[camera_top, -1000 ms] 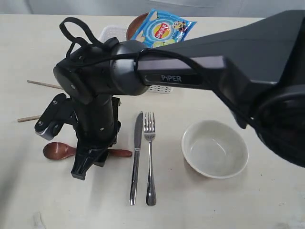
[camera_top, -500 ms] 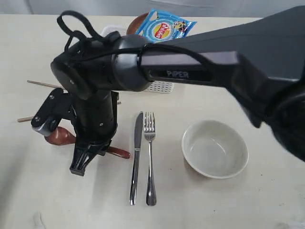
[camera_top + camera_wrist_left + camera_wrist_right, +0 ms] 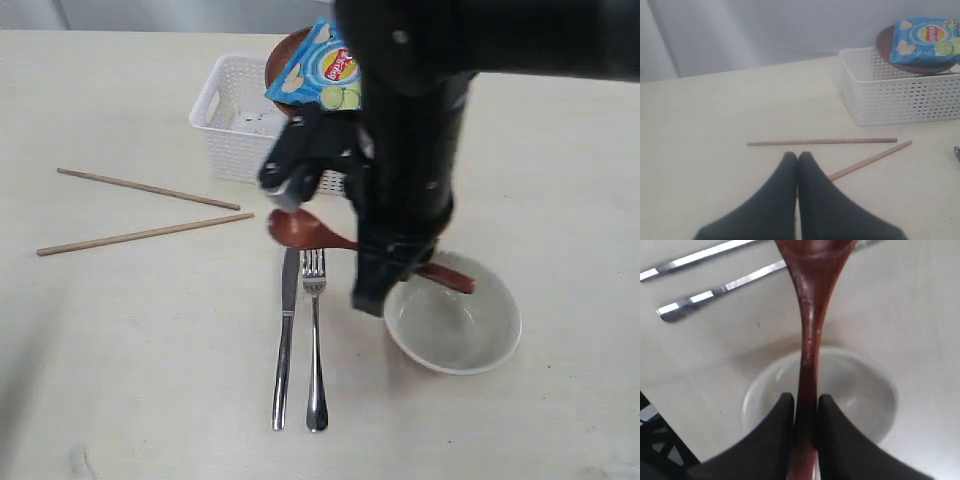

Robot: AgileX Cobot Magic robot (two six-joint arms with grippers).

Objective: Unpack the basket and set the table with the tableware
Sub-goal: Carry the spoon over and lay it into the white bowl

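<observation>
Spoon-setting step: wooden spoon [image 3: 809,330] clamped by its handle in right gripper [image 3: 805,402], bowl [image 3: 875,390] just beneath the fingers; next, lower and release gently; left gripper [image 3: 797,159] pressed together, empty.

it looks like a robotics lab test bench: a cream table [image 3: 120,380] backed by a plain pale grey backdrop [image 3: 765,25], a black robot arm [image 3: 410,150] reaching over it, and a few props, a white plastic basket [image 3: 225,140] and a blue chips bag [image 3: 320,70]
</observation>
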